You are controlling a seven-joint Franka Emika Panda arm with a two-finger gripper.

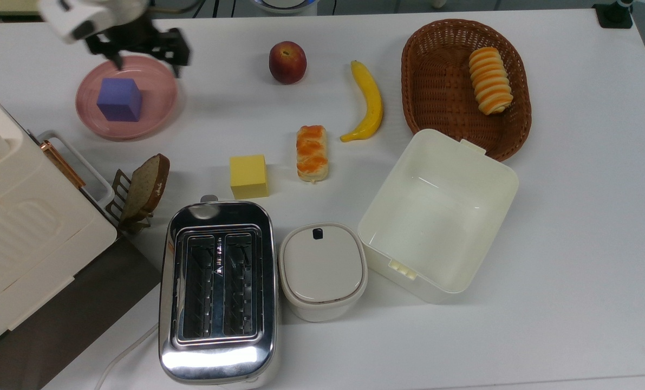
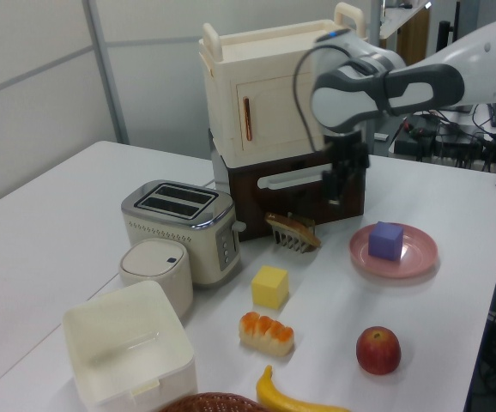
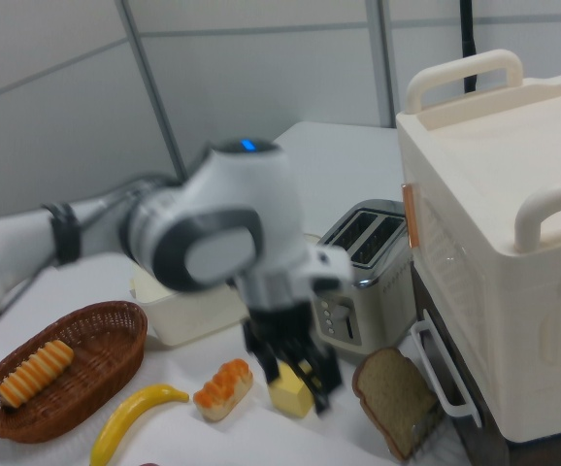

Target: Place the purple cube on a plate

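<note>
With the small matte blue-purple cube (image 1: 119, 99) resting flat and untouched inside the round glossy pink plate (image 1: 160, 89), the placement reads as done; what is left, by judgement, is for the arm to clear away. Black two-finger gripper (image 1: 144, 53): empty, fingers spread apart, raised over the plate's far rim in the top view and well apart from the cube in the left view. Surface: white tabletop (image 1: 571, 216). Contents: yellow cube (image 1: 249, 176), chrome two-slot toaster (image 1: 217, 292), lidded cream pot (image 1: 323, 271), open cream box (image 1: 438, 214), brown oval wicker basket (image 1: 436, 81) holding a striped roll (image 1: 490, 79), banana (image 1: 369, 103), red apple (image 1: 287, 62), glazed pastry (image 1: 312, 153), bread slice in a rack (image 1: 144, 187), cream cabinet (image 2: 284, 90). Room: pale panelled walls (image 2: 33, 94).
</note>
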